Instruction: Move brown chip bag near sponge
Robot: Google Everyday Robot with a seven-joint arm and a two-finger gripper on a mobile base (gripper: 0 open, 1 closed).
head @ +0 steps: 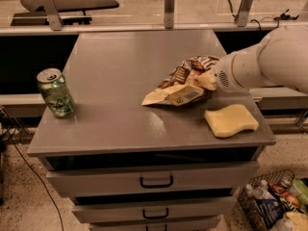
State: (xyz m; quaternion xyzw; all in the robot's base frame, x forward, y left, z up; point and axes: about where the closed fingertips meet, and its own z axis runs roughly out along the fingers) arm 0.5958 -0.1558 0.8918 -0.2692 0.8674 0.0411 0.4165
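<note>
The brown chip bag (182,85) is crumpled, with a dark brown front and a pale tan tip pointing left. It sits low over the grey cabinet top (125,66), right of centre. My gripper (210,79) comes in from the right on a thick white arm and is opening at the bag's right end. The fingers are mostly hidden by the bag. The pale yellow sponge (231,121) lies flat near the front right corner, just in front and to the right of the bag, a small gap apart.
A green can (56,92) stands upright near the left front edge. Drawers with dark handles (156,181) are below the top. A railing with posts (169,6) runs behind. A basket of items (275,201) sits on the floor at the lower right.
</note>
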